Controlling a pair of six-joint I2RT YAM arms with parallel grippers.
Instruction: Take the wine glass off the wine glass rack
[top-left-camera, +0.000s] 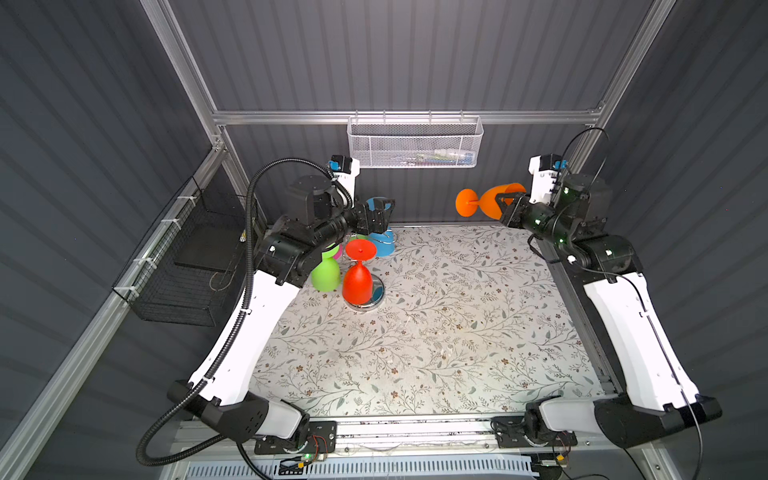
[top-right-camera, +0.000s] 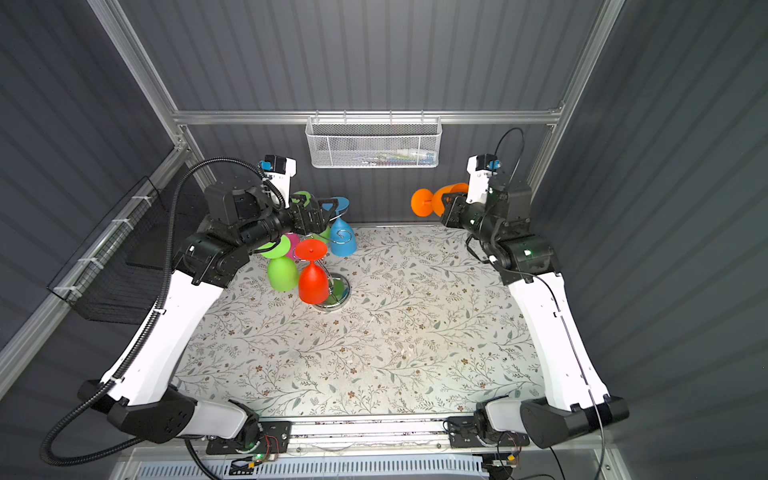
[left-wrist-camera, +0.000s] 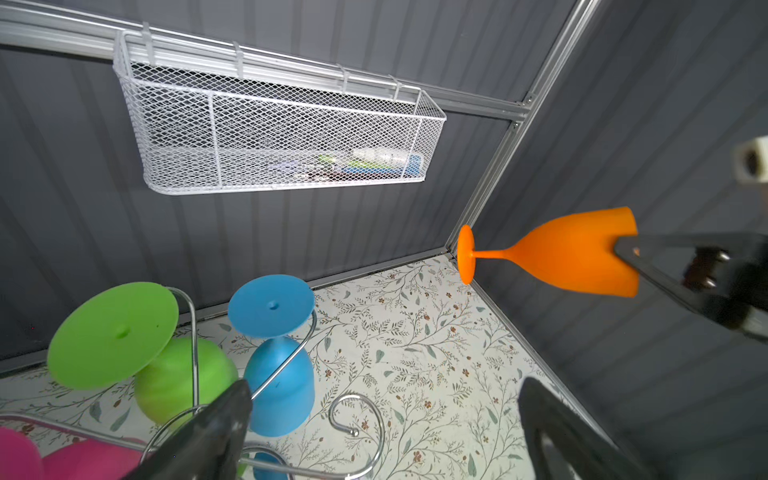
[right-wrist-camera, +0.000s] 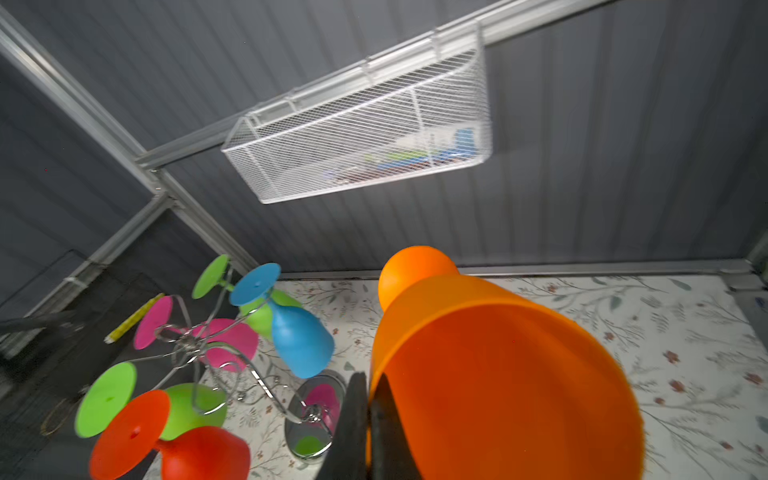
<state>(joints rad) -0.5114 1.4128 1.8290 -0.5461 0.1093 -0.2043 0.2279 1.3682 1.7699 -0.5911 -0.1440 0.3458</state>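
The orange wine glass (top-left-camera: 494, 203) hangs sideways in the air at the back right, foot toward the middle. My right gripper (right-wrist-camera: 369, 386) is shut on its rim (right-wrist-camera: 498, 374), one finger inside the bowl and one outside. The chrome wine glass rack (top-left-camera: 376, 299) stands at the back left, with red (top-left-camera: 357, 280), green (top-left-camera: 326, 276), blue (top-left-camera: 380, 243) and pink glasses hanging upside down. My left gripper (left-wrist-camera: 384, 388) is open above an empty scroll arm (left-wrist-camera: 365, 415) beside the blue glass (left-wrist-camera: 278, 386), holding nothing. The orange glass (left-wrist-camera: 569, 253) is well off to its side.
A white mesh basket (top-left-camera: 413, 143) hangs on the back wall between the two arms. A black wire basket (top-left-camera: 187, 266) hangs on the left wall beside the left arm. The floral cloth (top-left-camera: 436, 332) covers the table in front of the rack.
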